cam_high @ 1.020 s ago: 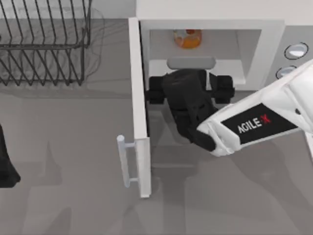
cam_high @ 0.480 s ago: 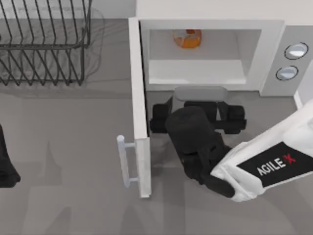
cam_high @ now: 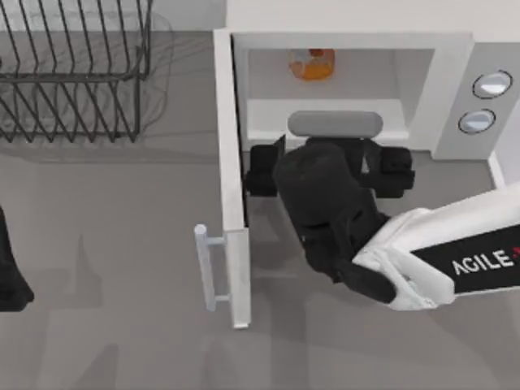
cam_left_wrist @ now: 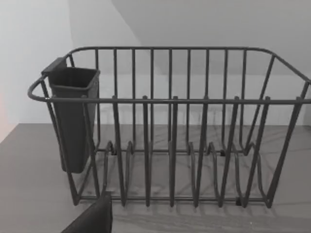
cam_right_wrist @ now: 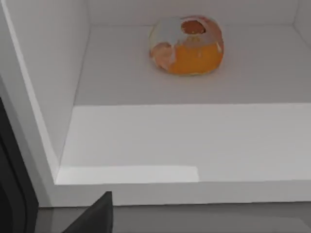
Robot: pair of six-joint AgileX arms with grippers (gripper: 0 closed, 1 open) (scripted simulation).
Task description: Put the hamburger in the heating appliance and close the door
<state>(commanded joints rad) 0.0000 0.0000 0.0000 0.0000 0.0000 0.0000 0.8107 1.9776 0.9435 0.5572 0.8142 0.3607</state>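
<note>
The hamburger (cam_high: 310,63) (cam_right_wrist: 187,43) lies at the back of the white microwave's (cam_high: 349,16) pale cavity, touching nothing. The door (cam_high: 231,179) stands wide open at the cavity's left, seen edge-on, with its bar handle (cam_high: 208,268) toward the table's front. My right gripper (cam_high: 329,162) hovers just outside the cavity mouth, facing in, open and holding nothing, its black fingers (cam_high: 262,166) spread far apart. My left gripper (cam_high: 10,272) is parked at the left edge of the table.
A black wire rack (cam_high: 73,73) (cam_left_wrist: 170,136) with a dark cup (cam_left_wrist: 73,116) hung on it stands at the back left. Two round knobs (cam_high: 484,101) sit on the microwave's grey panel at right. Bare grey table lies left of the door.
My right gripper drew back out of the cavity toward the table's front, then edged a little closer to the opening again. The hamburger stayed inside; the door did not move.
</note>
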